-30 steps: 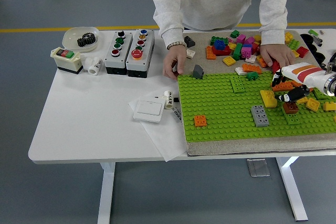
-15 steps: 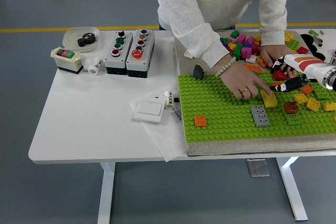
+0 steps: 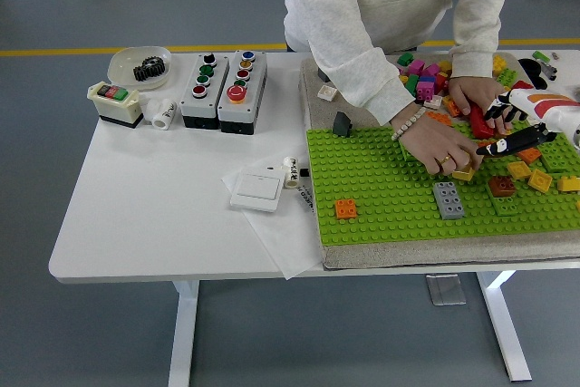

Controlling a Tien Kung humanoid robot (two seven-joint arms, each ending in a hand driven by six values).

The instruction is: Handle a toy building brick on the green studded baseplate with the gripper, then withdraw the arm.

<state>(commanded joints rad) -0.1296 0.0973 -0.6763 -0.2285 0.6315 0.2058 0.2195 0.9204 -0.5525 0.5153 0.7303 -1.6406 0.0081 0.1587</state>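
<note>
Change: the person's hand had moved onto the yellow brick on the green baseplate.
Right hand: had risen a little, fingers apart, empty.
Meaning: withdrawal probably underway.

Right hand pokes in from the desk's right edge, white wrist with an orange stripe, black fingers stretched out toward the left and loosely spread, not wrapped around anything. Left arm doesn't show anywhere in the head view.
</note>
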